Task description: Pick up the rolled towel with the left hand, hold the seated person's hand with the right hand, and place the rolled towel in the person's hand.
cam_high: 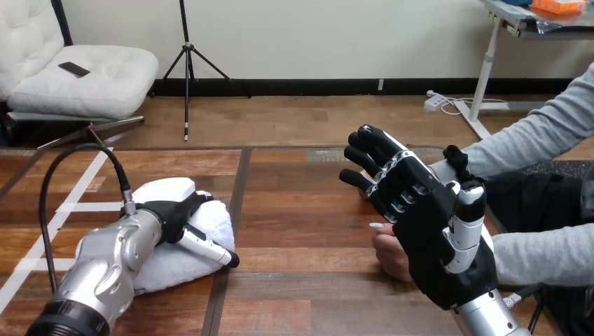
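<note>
Nearest us, the right robot hand point(427, 231) stands released, its fingers point(371, 143) straight and spread wide. Just behind it we see the person's hand point(389, 252) resting on the wooden surface point(301, 210) and peeking out at the robot hand's left edge. Across at the left, the left robot hand point(168, 210) lies on top of the rolled towel point(178, 262). The white towel sits on the surface, well apart from the person's hand. From this angle we cannot tell whether the left robot hand actually grips the towel.
</note>
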